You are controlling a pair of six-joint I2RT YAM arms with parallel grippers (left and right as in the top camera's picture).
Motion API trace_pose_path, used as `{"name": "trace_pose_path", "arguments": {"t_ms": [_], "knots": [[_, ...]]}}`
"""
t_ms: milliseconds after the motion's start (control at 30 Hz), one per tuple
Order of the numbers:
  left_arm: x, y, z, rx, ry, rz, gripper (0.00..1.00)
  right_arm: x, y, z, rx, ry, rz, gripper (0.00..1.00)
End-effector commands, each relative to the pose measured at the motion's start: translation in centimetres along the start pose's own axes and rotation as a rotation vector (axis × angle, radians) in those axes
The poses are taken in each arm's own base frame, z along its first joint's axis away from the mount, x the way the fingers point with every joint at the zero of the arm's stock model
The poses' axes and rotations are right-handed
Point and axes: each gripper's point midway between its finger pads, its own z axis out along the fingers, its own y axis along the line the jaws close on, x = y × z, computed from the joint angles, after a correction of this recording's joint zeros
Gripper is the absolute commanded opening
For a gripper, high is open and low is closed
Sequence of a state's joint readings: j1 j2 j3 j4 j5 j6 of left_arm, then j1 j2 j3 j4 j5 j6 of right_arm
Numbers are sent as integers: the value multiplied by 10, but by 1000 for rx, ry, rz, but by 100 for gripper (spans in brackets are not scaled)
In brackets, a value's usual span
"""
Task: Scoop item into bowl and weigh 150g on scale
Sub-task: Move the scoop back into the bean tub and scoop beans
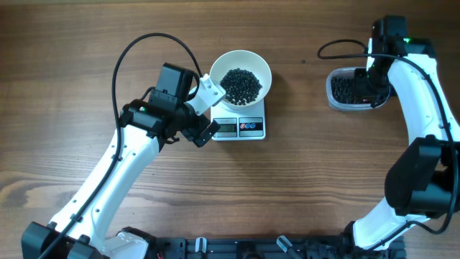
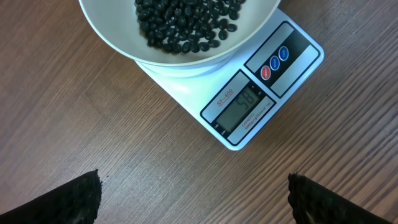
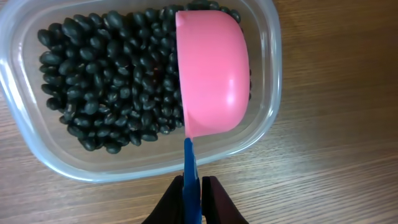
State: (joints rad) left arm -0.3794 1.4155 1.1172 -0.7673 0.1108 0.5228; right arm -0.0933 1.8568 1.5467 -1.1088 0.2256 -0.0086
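The white bowl [image 1: 241,74] [image 2: 124,43] stands on the white scale [image 1: 241,126] [image 2: 249,102] and holds a layer of black beans [image 1: 240,85] [image 2: 186,22], the item. My left gripper [image 1: 208,111] [image 2: 194,196] hovers open over bare wood just left of the scale's display. My right gripper [image 3: 193,190] is shut on the blue handle of a pink scoop [image 3: 212,71]. The scoop is turned on its side over the clear tub [image 1: 352,88] [image 3: 37,143] of beans [image 3: 106,87]. In the overhead view the right arm hides that gripper and the scoop.
The scale's display [image 2: 242,104] is lit, with a red and two blue buttons [image 2: 275,61] beside it. A black cable [image 1: 144,43] loops over the table behind the left arm. The clear tub sits at the far right of the wooden table.
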Motion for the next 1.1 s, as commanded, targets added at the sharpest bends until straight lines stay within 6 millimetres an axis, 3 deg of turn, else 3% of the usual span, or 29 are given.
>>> {"name": "trace_pose_path", "arguments": {"t_ms": [0, 267, 367, 467, 733, 1067], "knots": [[-1, -2, -2, 11, -10, 19, 100, 2, -12, 8, 69, 13, -16, 4], [-1, -2, -2, 11, -10, 19, 100, 26, 43, 31, -217, 153, -108, 4], [-1, -2, -2, 11, -10, 19, 100, 34, 64, 32, -339, 192, -131, 4], [-1, -2, -2, 11, -10, 19, 100, 37, 72, 27, -399, 202, -122, 4], [-1, -2, -2, 11, -10, 19, 100, 36, 72, 15, -518, 199, -56, 4], [-1, -2, -2, 11, -10, 19, 100, 32, 49, -12, -768, 156, 148, 4]]}}
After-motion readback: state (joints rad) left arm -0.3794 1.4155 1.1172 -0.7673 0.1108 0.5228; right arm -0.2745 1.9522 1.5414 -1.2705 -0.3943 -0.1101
